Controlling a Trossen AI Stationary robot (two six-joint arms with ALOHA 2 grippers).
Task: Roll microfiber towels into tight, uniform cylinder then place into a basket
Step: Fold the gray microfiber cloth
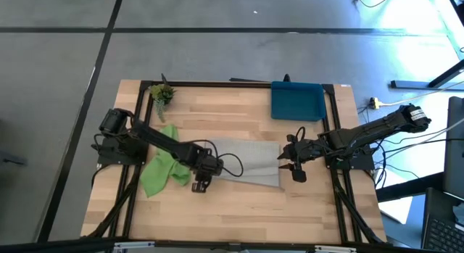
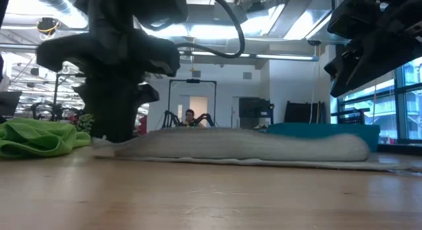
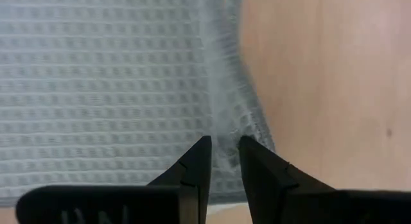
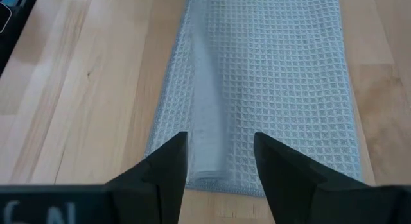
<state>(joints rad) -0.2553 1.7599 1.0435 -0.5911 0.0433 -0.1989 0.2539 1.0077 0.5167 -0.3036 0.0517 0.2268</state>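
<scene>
The light grey towel lies folded into a long strip on the table's middle, and it also shows in the low view. My left gripper is down at the strip's left end, shut on its edge. My right gripper is open and hovers above the strip's right end, touching nothing. The lime green towel lies crumpled on the table under my left arm. The dark-blue basket stands at the far right. My left gripper pinches the grey towel's edge between its two fingertips, near the near corner of the strip's left end. The fingers come from above, pointing down. The cloth puckers between the tips, and the towel's near edge is raised in a puffy fold.
A small potted plant stands at the far left corner. A dark frame rail runs along the table's far edge. Bare wood lies between the grey towel and the near edge.
</scene>
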